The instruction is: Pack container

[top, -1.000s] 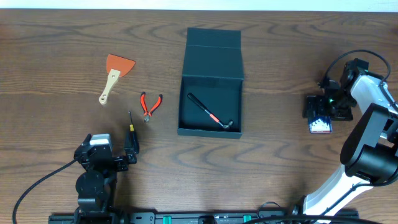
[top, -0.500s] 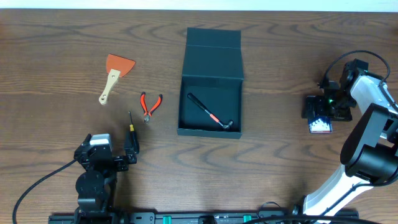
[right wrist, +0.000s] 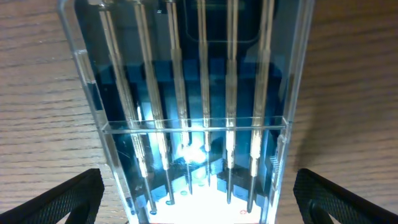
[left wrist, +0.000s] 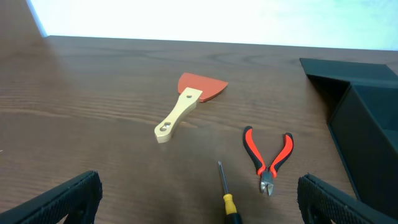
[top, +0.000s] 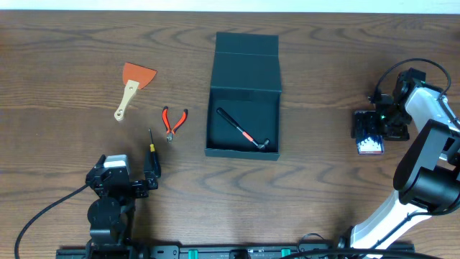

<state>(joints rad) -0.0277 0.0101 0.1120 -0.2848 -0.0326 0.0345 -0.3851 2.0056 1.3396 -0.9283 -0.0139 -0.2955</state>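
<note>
right gripper [right wrist: 202,199] jaws spread wide astride the blue drill-bit case [right wrist: 193,93], likely lining up a grasp; left gripper [left wrist: 205,199] agape, empty, left of the screwdriver [left wrist: 222,180]; container [top: 241,152] lid-open mid-table, ready for loading

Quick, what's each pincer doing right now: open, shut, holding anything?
Left pincer: open, holding nothing.
Right pincer: open, straddling the bit case, not gripping it.

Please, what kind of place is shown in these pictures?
Probably a robotics lab bench: a wooden table, a left arm and right arm at its near edge, pliers and a scraper laid beside an open dark box.
</note>
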